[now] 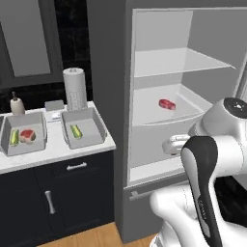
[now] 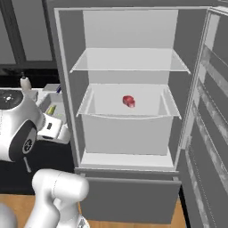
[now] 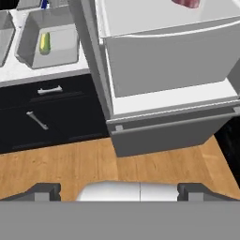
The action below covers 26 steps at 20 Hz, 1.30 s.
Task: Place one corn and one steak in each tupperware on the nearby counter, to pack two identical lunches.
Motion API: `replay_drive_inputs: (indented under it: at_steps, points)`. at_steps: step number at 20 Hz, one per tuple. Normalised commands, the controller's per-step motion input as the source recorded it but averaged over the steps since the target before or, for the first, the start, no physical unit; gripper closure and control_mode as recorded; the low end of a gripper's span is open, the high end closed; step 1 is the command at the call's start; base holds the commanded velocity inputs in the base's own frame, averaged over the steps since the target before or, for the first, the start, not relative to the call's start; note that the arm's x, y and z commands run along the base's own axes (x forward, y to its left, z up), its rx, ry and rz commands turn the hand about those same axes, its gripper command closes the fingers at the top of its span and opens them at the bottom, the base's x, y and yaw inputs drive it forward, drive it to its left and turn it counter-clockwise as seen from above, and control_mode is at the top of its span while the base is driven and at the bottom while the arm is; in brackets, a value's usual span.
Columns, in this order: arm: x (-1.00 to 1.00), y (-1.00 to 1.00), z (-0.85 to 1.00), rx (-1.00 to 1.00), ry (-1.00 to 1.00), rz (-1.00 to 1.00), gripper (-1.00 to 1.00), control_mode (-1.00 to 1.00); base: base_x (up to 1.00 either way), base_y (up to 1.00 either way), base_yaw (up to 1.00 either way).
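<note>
The main risk, as I judge it, is that the small red steak (image 1: 167, 103) lies deep on the white middle shelf (image 1: 144, 119) of the open grey fridge, so the reaching arm could strike the shelf lip or push the meat further back. The tool (image 3: 119, 191) stands apart and empty, looking down at the wooden floor. On the white marbled table (image 1: 55, 147), the left light-grey plastic tub (image 1: 25, 145) already holds a green-yellow corn and a steak, while the right tub (image 1: 86, 138) holds only a corn (image 1: 75, 130).

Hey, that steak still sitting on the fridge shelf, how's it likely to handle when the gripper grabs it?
The steak looks small, flat and low, so it is probably light and unlikely to roll. Lying flat on the fridge shelf, it offers little height to pinch and may slip.
</note>
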Motion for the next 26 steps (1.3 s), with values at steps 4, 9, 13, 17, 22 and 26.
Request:
replay_drive_inputs:
  at_steps: [4, 9, 13, 17, 22, 26]
  points:
    - [0.00, 0.00, 0.00, 0.00, 0.00, 0.00, -1.00, 1.00, 0.19, -0.69, 0.00]
    - [0.00, 0.00, 0.00, 0.00, 0.00, 0.00, -1.00, 1.00, 0.32, -0.28, 0.00]
    - [0.00, 0.00, 0.00, 0.00, 0.00, 0.00, -1.00, 1.00, 0.38, -0.29, 0.00]
    - [0.00, 0.00, 0.00, 0.00, 0.00, 0.00, -1.00, 1.00, 0.44, -0.41, 0.00]
    - [0.00, 0.00, 0.00, 0.00, 0.00, 0.00, -1.00, 1.00, 0.30, -0.25, 0.00]
    - [0.21, -0.01, -0.20, 0.00, -0.12, 0.00, -1.00, -1.00, 0.03, 0.00, 0.00]
